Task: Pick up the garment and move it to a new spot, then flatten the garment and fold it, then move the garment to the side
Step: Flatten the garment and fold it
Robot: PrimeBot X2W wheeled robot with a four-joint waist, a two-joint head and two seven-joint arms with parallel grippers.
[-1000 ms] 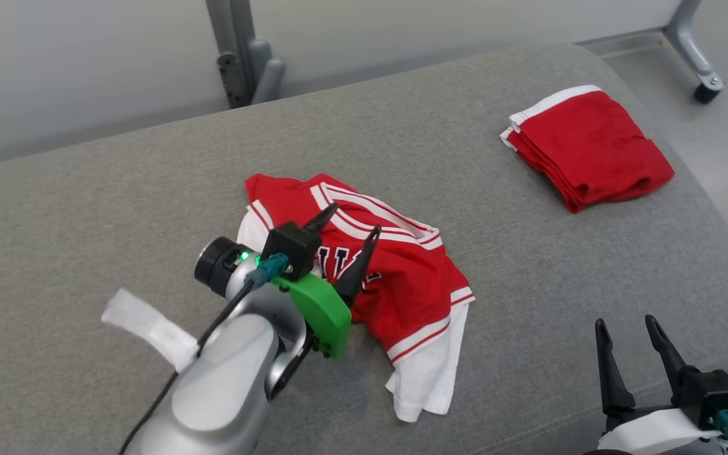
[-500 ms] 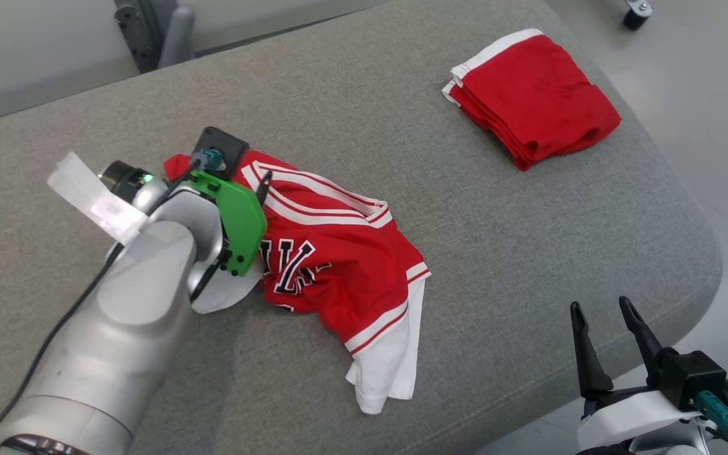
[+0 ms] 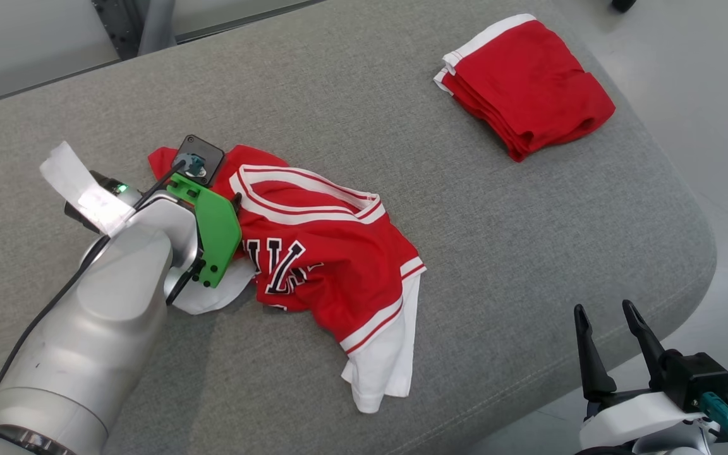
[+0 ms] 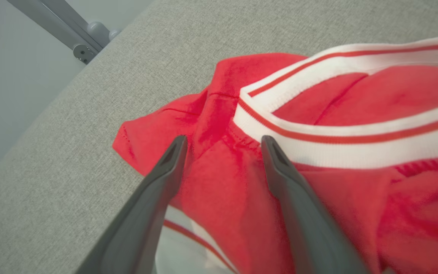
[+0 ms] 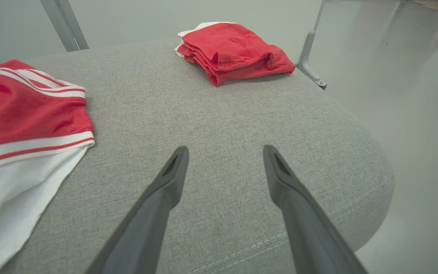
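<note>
Your left gripper (image 4: pixel 222 141) stands wide, its fingers astride a red fold of the jersey (image 3: pixel 329 265) just beside the striped collar (image 4: pixel 340 133); nothing is clamped. The head view adds the jersey's black lettering, its crumpled heap on the grey cushion (image 3: pixel 402 126), a folded red garment (image 3: pixel 525 82) well apart, and your right gripper (image 3: pixel 604 308), wide and empty.

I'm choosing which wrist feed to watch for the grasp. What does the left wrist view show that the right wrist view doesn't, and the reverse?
Left wrist, not right wrist: the left end effector, open, with a red fold of the jersey between its fingers. Right wrist, not left wrist: the right end effector, open over bare grey cushion, and a folded red garment. Both: the jersey and that cushion.
</note>
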